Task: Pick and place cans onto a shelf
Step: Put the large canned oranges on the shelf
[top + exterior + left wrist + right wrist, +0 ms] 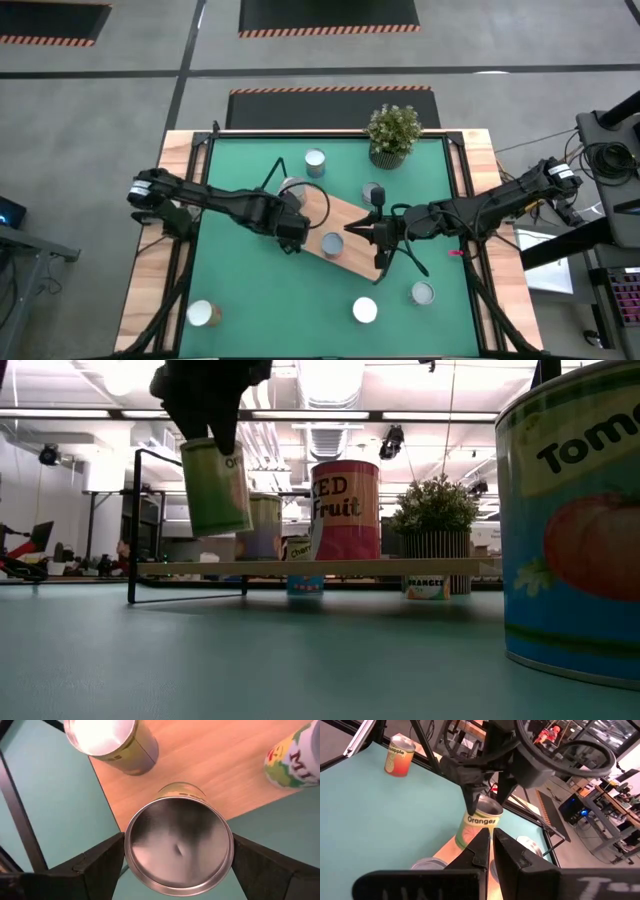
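The shelf, a light-wood board with black wire ends, lies slantwise at the mat's middle. On it stand a mixed-fruit can and a second can. My left gripper hangs over the board's near left edge, shut on an oranges can that is lifted above the board. My right gripper hovers shut and empty over the board's right part, pointing toward the left arm. Other cans stand on the mat. My left gripper pinches the oranges can by its side wall just under the top rim, one finger on each side. The fingers come from above, pointing steeply down. The can hangs below them, slightly tilted, its bottom clear of the board.
A potted plant stands at the mat's far edge. A tomato can stands close to the low camera. A pineapple can stands at the mat's near left corner. The shelf's black wire loop rises at its end.
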Tool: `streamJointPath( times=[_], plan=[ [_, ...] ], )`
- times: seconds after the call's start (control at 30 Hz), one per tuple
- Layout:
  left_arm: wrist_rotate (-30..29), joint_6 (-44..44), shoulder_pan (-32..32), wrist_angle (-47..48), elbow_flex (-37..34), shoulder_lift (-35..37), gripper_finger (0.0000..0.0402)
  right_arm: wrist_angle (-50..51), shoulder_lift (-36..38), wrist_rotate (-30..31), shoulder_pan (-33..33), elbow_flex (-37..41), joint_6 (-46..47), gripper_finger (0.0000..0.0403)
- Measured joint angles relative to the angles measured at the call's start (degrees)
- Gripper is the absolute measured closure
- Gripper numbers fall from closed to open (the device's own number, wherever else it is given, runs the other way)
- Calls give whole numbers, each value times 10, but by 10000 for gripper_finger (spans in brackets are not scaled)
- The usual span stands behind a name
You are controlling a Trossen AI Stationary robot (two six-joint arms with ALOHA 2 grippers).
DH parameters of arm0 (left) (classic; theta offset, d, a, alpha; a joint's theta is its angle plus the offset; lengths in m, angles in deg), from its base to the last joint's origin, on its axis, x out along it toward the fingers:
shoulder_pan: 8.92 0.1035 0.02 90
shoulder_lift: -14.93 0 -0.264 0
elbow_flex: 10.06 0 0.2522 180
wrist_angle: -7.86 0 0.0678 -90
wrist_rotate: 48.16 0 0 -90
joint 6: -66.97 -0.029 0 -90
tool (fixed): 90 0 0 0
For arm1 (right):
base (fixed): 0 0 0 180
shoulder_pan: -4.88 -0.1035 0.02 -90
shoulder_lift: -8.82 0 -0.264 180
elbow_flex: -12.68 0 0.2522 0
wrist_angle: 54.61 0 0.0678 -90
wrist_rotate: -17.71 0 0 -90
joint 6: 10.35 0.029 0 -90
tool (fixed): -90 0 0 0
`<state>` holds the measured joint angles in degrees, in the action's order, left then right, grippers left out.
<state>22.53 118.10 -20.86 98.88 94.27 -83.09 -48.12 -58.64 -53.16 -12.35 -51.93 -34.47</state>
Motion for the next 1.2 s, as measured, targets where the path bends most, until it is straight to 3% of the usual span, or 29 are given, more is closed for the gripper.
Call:
streamJointPath(
  times=[0.2,0.47,0.63,0.87,1.2],
  plan=[
    [4,-148,4,-3,-1,-1,90,3,0,3,0,0,0,390],
    [9,-446,-3,-22,-19,-1,90,6,0,4,0,0,0,390],
    [9,-554,4,-66,-32,-1,90,6,0,4,0,0,-1,390],
    [51,-595,23,-88,-37,0,90,6,0,4,0,0,-1,390],
    [52,-591,34,-90,-37,1,67,7,0,4,0,0,-1,390]
  ],
)
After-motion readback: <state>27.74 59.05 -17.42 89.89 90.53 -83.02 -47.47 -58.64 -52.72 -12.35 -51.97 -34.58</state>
